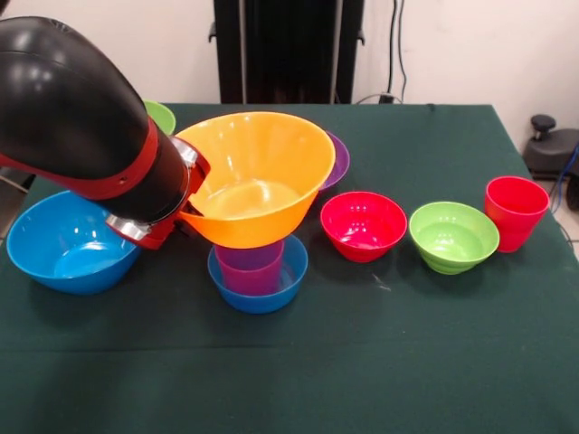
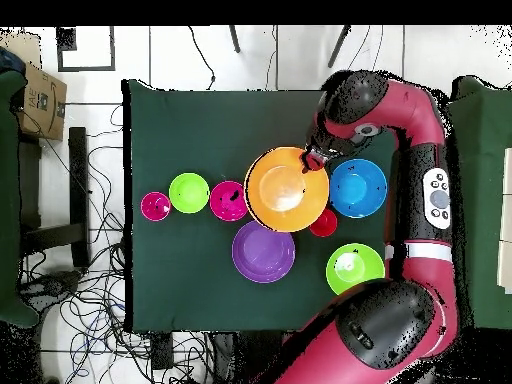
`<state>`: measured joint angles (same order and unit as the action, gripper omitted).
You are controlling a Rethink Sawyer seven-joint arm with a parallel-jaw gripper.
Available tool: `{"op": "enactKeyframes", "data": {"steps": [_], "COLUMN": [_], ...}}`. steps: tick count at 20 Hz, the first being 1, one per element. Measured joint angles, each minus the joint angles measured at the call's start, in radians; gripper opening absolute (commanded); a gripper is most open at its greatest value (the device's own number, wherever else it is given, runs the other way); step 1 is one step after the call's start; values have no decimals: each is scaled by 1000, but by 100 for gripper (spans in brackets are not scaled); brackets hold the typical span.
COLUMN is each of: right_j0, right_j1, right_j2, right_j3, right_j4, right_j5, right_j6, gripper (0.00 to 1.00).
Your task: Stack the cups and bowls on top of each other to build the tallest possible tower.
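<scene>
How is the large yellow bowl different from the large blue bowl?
The yellow bowl is wider than the large blue bowl. The yellow one is held over the purple cup; the blue one rests on the table. Both are open side up.

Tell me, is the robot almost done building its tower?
Not yet. A purple cup already stands in the small blue bowl. The big yellow bowl is held tilted over that cup, with the gripper at its rim; its grip is hidden. Still waiting on the table: the big blue bowl, red-pink bowl, small green bowl and red cup.
</scene>
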<state>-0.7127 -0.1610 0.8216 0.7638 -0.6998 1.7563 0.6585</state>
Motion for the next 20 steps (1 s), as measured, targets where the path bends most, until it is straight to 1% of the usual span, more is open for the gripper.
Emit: {"op": "enactKeyframes", "data": {"steps": [7,14,20], "right_j0": [7,33,36], "right_j1": [1,2,4], "right_j2": [0,0,0], "right_j3": [-21,-60,-63], "right_j4": [-3,-11,-12], "right_j5": [5,16,16], "right_j6": [0,0,0], "gripper": [0,0,0]}}
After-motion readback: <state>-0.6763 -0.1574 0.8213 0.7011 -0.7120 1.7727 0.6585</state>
